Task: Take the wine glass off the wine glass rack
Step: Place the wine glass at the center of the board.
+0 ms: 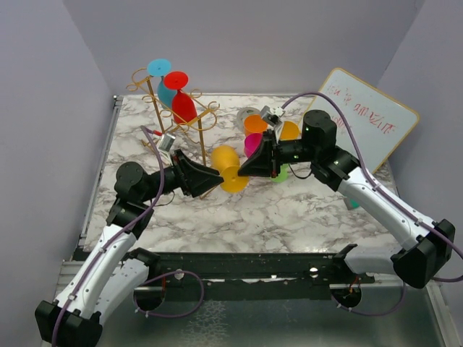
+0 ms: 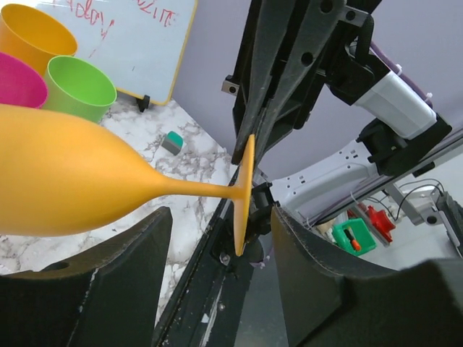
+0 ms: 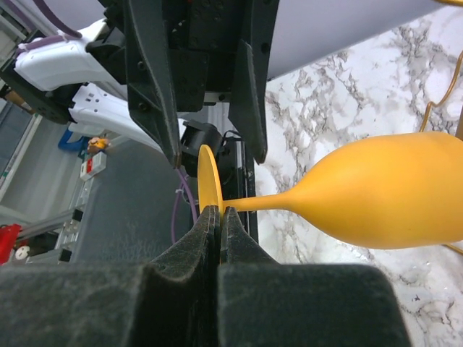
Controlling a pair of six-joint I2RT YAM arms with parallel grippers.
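Note:
A yellow-orange wine glass (image 1: 226,168) hangs on its side in the air over the marble table, clear of the gold wire wine glass rack (image 1: 200,137) behind it. My right gripper (image 3: 219,214) is shut on the rim of the glass's round foot (image 3: 205,177). The bowl (image 3: 394,194) points away to the back of the table. My left gripper (image 2: 221,242) is open. Its two fingers (image 2: 108,278) stand either side of the foot (image 2: 244,191) and stem without touching. A red glass (image 1: 181,101) and a blue glass (image 1: 162,79) still hang on the rack.
Orange (image 1: 255,124), pink (image 1: 252,144) and green (image 2: 79,88) cups stand behind the right gripper. A whiteboard (image 1: 370,119) leans at the back right, with a small teal eraser (image 2: 172,142) near it. Grey walls close in the table's sides.

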